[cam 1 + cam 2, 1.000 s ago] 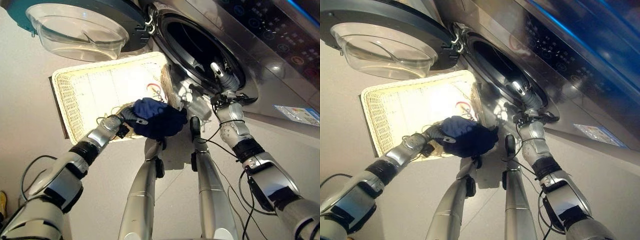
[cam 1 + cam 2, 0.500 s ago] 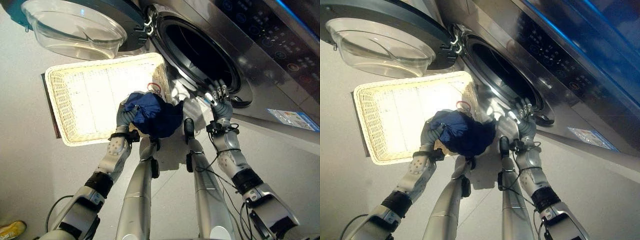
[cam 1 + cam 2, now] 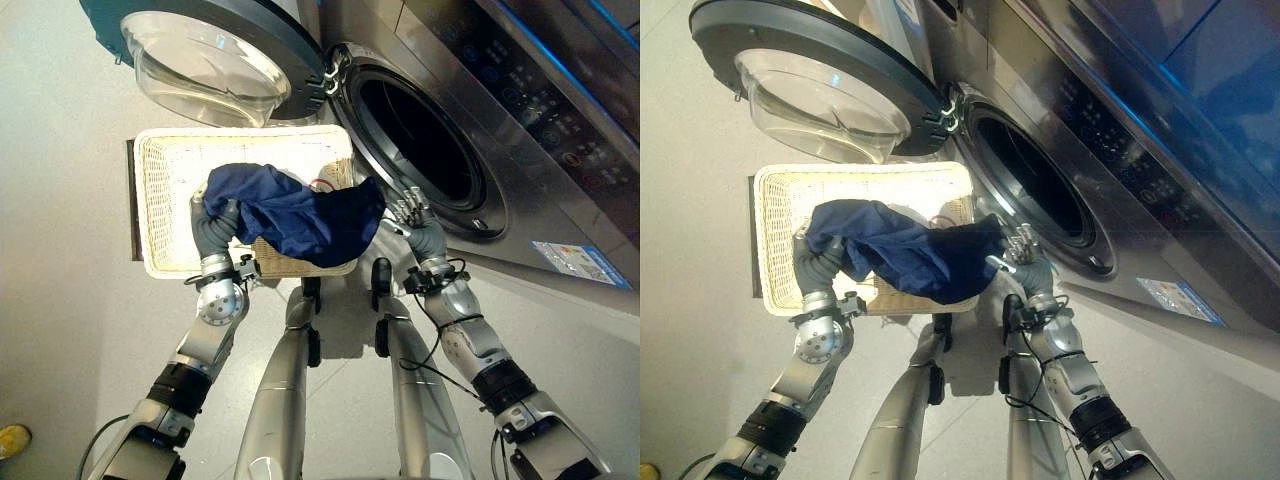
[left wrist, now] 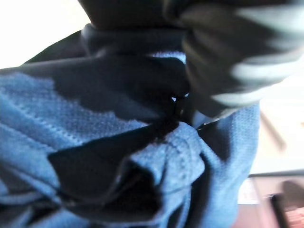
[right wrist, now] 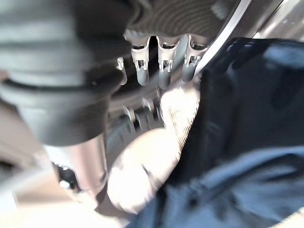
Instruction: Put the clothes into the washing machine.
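A: What are the left hand's fingers doing?
B: The left hand (image 3: 215, 222) has its fingers curled into the garment (image 3: 300, 215), a dark blue cloth. In the left wrist view the fabric (image 4: 118, 156) is bunched right up against the hand.
A: And the right hand?
B: The right hand (image 3: 420, 228) has straight fingers (image 3: 405, 207), held side by side and not closed on anything. They sit just beside the garment's far edge; I can't tell whether they touch it.
A: Where is the garment, then?
B: Held up over the basket (image 3: 160, 215), spread from the left hand across toward the right, near the lower rim of the washer (image 3: 520, 130) opening. It is not inside the drum (image 3: 420, 140).
A: The door?
B: The door (image 3: 215, 60) stands swung open above the basket, which rests on the floor (image 3: 60, 300).
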Motion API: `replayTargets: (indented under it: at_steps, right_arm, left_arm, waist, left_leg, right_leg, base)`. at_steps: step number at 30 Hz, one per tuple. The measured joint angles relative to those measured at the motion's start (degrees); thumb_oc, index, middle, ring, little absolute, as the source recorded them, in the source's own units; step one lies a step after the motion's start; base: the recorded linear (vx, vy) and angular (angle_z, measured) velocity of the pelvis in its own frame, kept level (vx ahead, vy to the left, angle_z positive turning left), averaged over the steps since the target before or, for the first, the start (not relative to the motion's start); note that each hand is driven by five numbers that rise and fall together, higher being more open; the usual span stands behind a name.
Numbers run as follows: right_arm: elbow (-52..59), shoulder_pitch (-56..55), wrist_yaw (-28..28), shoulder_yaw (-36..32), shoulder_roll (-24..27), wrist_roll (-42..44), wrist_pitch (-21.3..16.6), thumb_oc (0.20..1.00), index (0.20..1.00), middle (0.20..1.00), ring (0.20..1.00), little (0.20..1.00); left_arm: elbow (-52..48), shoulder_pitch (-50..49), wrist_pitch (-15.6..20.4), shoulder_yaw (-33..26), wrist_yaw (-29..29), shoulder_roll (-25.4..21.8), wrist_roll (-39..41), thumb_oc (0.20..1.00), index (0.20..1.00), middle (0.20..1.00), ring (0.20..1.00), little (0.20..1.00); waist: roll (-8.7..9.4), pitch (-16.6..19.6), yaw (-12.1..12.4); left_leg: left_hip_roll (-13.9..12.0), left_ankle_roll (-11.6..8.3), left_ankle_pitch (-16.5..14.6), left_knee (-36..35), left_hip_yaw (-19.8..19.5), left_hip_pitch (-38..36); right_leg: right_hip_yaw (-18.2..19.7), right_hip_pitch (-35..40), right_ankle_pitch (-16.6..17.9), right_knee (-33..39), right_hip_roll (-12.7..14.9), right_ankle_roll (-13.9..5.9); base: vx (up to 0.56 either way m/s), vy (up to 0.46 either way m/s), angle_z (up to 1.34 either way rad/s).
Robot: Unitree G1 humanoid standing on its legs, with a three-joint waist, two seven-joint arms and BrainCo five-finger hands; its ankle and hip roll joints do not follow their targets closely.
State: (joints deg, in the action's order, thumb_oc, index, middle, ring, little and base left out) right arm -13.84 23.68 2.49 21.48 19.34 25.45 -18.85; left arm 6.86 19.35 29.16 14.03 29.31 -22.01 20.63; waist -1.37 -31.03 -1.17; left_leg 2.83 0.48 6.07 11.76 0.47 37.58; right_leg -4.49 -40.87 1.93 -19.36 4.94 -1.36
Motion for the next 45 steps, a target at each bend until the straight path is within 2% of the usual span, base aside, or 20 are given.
replayTargets:
  at_steps: [2,3,6,8,11,12,15,20,24,26,29,32,34,35,36,37,38,45]
  right_arm:
    - [0.74,-0.13,-0.42,1.09,0.96,-3.31,0.09,1.0,1.0,1.0,1.0,1.0]
    - [1.64,1.27,-0.58,2.83,2.58,-9.72,0.34,1.0,1.0,1.0,1.0,1.0]
    - [3.14,3.9,-0.65,4.23,5.52,-16.58,0.53,1.0,1.0,1.0,1.0,1.0]
    - [4.4,7.53,-1.09,4.7,8.95,-21.52,0.83,1.0,1.0,1.0,1.0,1.0]
    - [6.73,11.24,-5.12,7.04,14.04,-22.74,1.27,1.0,1.0,1.0,1.0,1.0]
    - [6.87,11.44,-5.59,7.2,14.23,-22.78,1.27,1.0,1.0,1.0,1.0,1.0]
    - [7.45,12.6,-8.27,8.58,15.06,-22.47,1.39,1.0,1.0,1.0,1.0,1.0]
    - [7.83,12.57,-9.65,11.21,15.44,-21.35,2.15,1.0,1.0,1.0,1.0,1.0]
    - [8.0,12.59,-10.93,12.28,16.03,-17.85,3.55,1.0,1.0,1.0,1.0,1.0]
    - [8.06,12.59,-13.83,12.47,16.0,-13.5,6.41,1.0,1.0,1.0,1.0,1.0]
    - [8.13,13.36,-22.63,13.93,16.28,-5.96,15.09,1.0,1.0,1.0,1.0,1.0]
    - [8.01,14.36,-29.3,16.72,17.75,-2.81,21.96,1.0,1.0,1.0,1.0,1.0]
    - [7.93,14.57,-31.04,17.66,18.51,-2.25,23.64,1.0,1.0,1.0,1.0,1.0]
    - [7.51,14.55,-32.45,18.65,18.89,-1.3,25.09,0.959,0.959,0.959,0.959,0.959]
    - [7.35,14.55,-32.77,18.89,18.9,-0.73,25.45,0.627,0.627,0.627,0.627,0.627]
    - [6.96,14.36,-33.71,19.07,18.64,1.04,26.19,0.231,0.231,0.231,0.231,0.231]
    - [6.95,14.39,-34.56,19.05,18.45,2.16,26.69,0.2,0.2,0.2,0.2,0.2]
    - [6.73,13.73,-37.68,18.94,18.01,2.31,28.77,0.2,0.2,0.2,0.2,0.2]
  left_arm:
    - [-1.0,-0.32,0.6,0.24,-3.68,0.15,2.26,0.2,0.2,0.2,0.2,0.2]
    - [-2.22,-0.73,0.37,0.64,-11.19,0.04,8.14,0.2,0.2,0.2,0.2,0.2]
    - [-3.4,-0.52,-0.71,1.15,-20.1,-0.57,13.41,0.2,0.2,0.2,0.2,0.2]
    - [-3.79,-0.3,-3.57,3.11,-28.91,-2.96,18.29,0.2,0.2,0.2,0.2,0.2]
    - [-4.2,0.85,-8.33,6.12,-36.55,-6.95,22.73,0.2,0.2,0.2,0.2,0.2]
    - [-4.22,1.08,-8.92,6.48,-37.55,-7.23,23.31,0.2,0.2,0.2,0.2,0.2]
    - [-5.06,3.95,-13.79,9.71,-43.46,-9.13,28.02,0.2,0.2,0.2,0.2,0.2]
    - [-5.17,6.78,-18.86,13.36,-47.51,-10.27,33.2,0.2,0.2,0.2,0.2,0.2]
    - [-5.16,6.95,-19.97,14.28,-48.52,-10.57,35.61,0.2,0.2,0.2,0.2,0.2]
    - [-5.14,6.78,-19.98,14.66,-48.53,-10.41,36.85,0.2,0.2,0.2,0.2,0.2]
    - [-5.13,7.06,-19.47,15.79,-48.53,-11.69,36.81,0.2,0.2,0.2,0.2,0.2]
    - [-5.13,7.21,-18.31,17.52,-49.06,-13.59,36.47,0.2,0.2,0.2,0.2,0.2]
    - [-5.13,7.32,-18.06,18.42,-49.26,-14.19,36.48,0.2,0.2,0.2,0.2,0.2]
    - [-5.14,7.27,-17.49,19.55,-49.6,-14.64,36.49,0.2,0.2,0.2,0.2,0.2]
    - [-5.14,7.27,-17.31,19.75,-49.67,-14.68,36.49,0.2,0.2,0.2,0.2,0.2]
    - [-5.15,7.4,-16.37,20.4,-49.66,-14.73,36.52,0.2,0.2,0.2,0.2,0.2]
    - [-5.27,7.66,-15.87,20.81,-49.67,-14.77,36.52,0.2,0.2,0.2,0.2,0.2]
    - [-5.27,7.68,-14.2,21.83,-49.51,-14.49,36.47,0.2,0.2,0.2,0.2,0.2]
  waist:
    - [0.0,0.0,0.74]
    - [-0.01,0.0,1.41]
    - [-0.01,0.0,2.15]
    - [-0.02,-0.01,2.24]
    - [-0.06,-0.02,2.2]
    - [-0.07,-0.01,2.17]
    - [-0.13,-0.03,2.15]
    - [-0.23,-0.07,2.0]
    - [-0.24,-0.07,1.97]
    - [-0.24,-0.07,1.97]
    - [-0.24,-0.07,2.04]
    - [-0.24,-0.07,2.14]
    - [-0.24,-0.07,2.14]
    - [-0.24,-0.07,2.18]
    - [-0.24,-0.07,2.17]
    - [-0.27,0.0,2.12]
    - [-0.28,0.0,2.09]
    - [-0.28,0.0,1.92]
  left_leg:
    - [-0.03,-0.26,0.28,-0.48,-0.6,-0.3]
    - [-0.34,-0.89,1.09,-1.7,-1.15,-0.92]
    - [-0.62,-1.36,1.65,-2.4,-1.98,-1.05]
    - [-0.84,-1.58,2.09,-2.57,-2.42,-1.17]
    - [-0.81,-1.59,2.23,-2.74,-2.49,-1.97]
    - [-0.79,-1.59,2.22,-2.77,-2.49,-2.14]
    - [-0.83,-1.82,2.31,-3.49,-2.64,-2.97]
    - [-1.02,-1.8,2.29,-4.22,-2.98,-2.96]
    - [-1.23,-2.15,2.45,-4.85,-2.99,-2.94]
    - [-1.22,-2.05,2.61,-5.08,-3.03,-2.92]
    - [-1.1,-2.02,2.64,-5.11,-3.25,-2.91]
    - [-1.07,-2.03,2.64,-5.01,-3.67,-3.08]
    - [-1.04,-2.03,2.64,-4.98,-3.69,-3.37]
    - [-1.0,-2.03,2.63,-5.0,-3.72,-4.27]
    - [-1.0,-2.04,2.6,-5.02,-3.74,-4.57]
    - [-0.98,-2.12,2.51,-5.06,-3.75,-5.05]
    - [-0.99,-2.29,2.38,-5.07,-3.76,-5.03]
    - [-1.23,-2.07,2.26,-5.17,-3.77,-4.88]
  right_leg:
    - [-0.7,0.31,-0.22,0.0,-0.07,0.26]
    - [-1.77,0.83,-0.44,0.08,-0.22,0.6]
    - [-2.37,0.93,-0.52,0.06,-0.51,1.06]
    - [-2.94,1.03,-0.75,-0.28,-0.64,1.49]
    - [-3.06,1.81,-0.79,-0.4,-0.59,1.51]
    - [-3.07,1.95,-0.81,-0.4,-0.58,1.52]
    - [-3.12,2.46,-0.92,-0.4,-0.59,1.66]
    - [-3.55,2.44,-1.13,-0.12,-0.73,1.93]
    - [-3.63,2.44,-1.2,0.59,-0.95,1.95]
    - [-3.76,2.45,-1.16,0.77,-0.95,2.01]
    - [-3.88,2.53,-1.37,0.81,-0.88,2.09]
    - [-4.06,2.95,-1.47,0.87,-0.88,2.07]
    - [-4.07,3.25,-1.47,0.86,-0.86,2.07]
    - [-4.07,4.13,-1.51,0.85,-0.83,2.02]
    - [-4.08,4.4,-1.56,0.85,-0.83,1.96]
    - [-4.05,4.79,-1.78,0.73,-0.81,1.66]
    - [-4.03,4.7,-1.82,0.59,-0.81,1.74]
    - [-3.62,4.33,-1.78,0.45,-1.13,1.86]
  base:
    - [-0.07,-0.055,0.19]
    - [-0.07,-0.031,0.24]
    - [-0.04,-0.012,0.13]
    - [-0.05,0.01,0.1]
    - [-0.04,0.005,0.03]
    - [-0.03,-0.005,0.01]
    - [0.0,0.0,0.0]
    - [-0.01,-0.012,0.02]
    - [0.0,0.0,0.0]
    - [-0.03,-0.04,0.02]
    - [-0.02,-0.04,0.03]
    - [0.0,-0.037,0.06]
    - [0.0,0.0,0.0]
    - [0.0,0.0,0.0]
    - [0.0,0.0,0.0]
    - [0.0,0.0,0.0]
    - [0.0,0.0,0.0]
    - [-0.01,0.001,-0.01]
